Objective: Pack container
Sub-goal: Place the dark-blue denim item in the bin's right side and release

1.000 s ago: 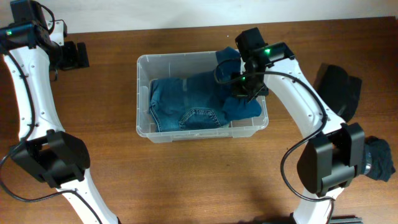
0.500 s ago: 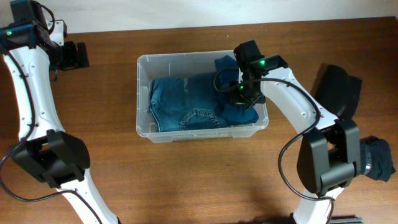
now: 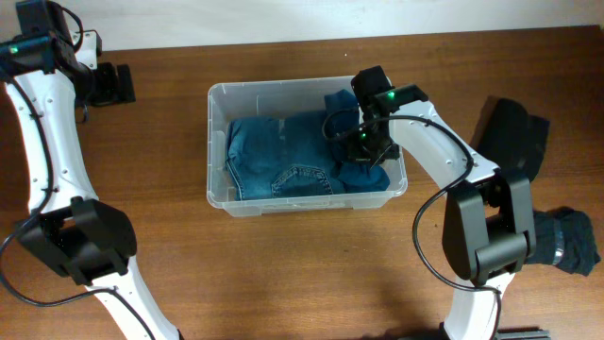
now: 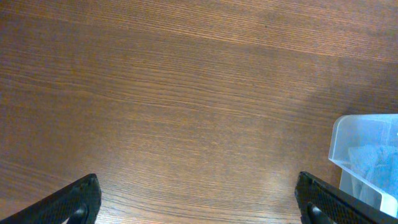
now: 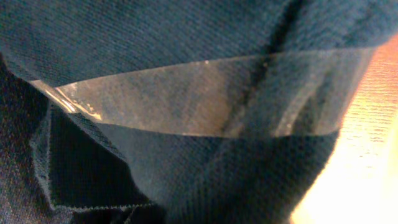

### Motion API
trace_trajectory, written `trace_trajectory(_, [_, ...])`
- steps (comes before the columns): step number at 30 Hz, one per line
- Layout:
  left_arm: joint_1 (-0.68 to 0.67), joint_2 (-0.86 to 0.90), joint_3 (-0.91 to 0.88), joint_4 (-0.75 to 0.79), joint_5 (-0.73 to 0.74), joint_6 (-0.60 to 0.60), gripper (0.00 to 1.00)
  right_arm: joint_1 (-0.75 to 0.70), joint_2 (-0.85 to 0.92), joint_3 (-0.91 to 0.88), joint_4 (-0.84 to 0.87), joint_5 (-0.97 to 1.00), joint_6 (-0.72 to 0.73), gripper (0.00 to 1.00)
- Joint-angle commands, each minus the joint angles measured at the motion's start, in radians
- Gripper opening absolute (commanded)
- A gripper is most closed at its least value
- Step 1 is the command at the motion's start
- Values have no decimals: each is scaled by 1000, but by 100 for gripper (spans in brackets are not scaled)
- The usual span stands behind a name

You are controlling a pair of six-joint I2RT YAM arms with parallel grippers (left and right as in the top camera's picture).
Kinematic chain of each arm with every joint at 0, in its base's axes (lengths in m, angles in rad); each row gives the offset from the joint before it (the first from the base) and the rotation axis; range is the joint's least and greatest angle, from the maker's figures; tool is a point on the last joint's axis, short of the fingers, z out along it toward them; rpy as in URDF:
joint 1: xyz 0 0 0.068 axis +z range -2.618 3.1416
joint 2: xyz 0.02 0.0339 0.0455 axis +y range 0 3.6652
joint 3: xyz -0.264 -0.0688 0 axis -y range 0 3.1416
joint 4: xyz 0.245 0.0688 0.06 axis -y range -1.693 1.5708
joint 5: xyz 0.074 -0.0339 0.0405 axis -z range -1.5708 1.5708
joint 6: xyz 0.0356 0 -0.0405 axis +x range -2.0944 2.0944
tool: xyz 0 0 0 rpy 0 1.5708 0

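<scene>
1. The big clear plastic bin (image 3: 274, 86) sits on the brown wooden worktop (image 3: 283, 274).
2. My right jaws are inside its right end, on dark blue cloth (image 3: 363, 176). I cannot tell their grip.
3. Left jaws gape, empty.
4. Next, I think: tuck the cloth down flat.

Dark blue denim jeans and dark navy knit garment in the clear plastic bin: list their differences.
The jeans are about as dark as the navy garment. The jeans lie folded flat; the navy garment is bunched at the right end of the bin. Both are inside it.
</scene>
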Motion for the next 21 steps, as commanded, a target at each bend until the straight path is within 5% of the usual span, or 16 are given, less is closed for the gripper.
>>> trace_trajectory(1, [3,13,0,3,-3,2,100,0,100,-38,-2,35,-25,63])
trace_trajectory(2, [3,13,0,3,-3,2,99,0,100,-37,-4,34,-27,96])
trace_trajectory(3, [3,13,0,3,-3,2,99,0,99,-34,-8,24,-37,98])
trace_trajectory(21, [3,13,0,3,-3,1,100,0,69,539,-399,6,-81,98])
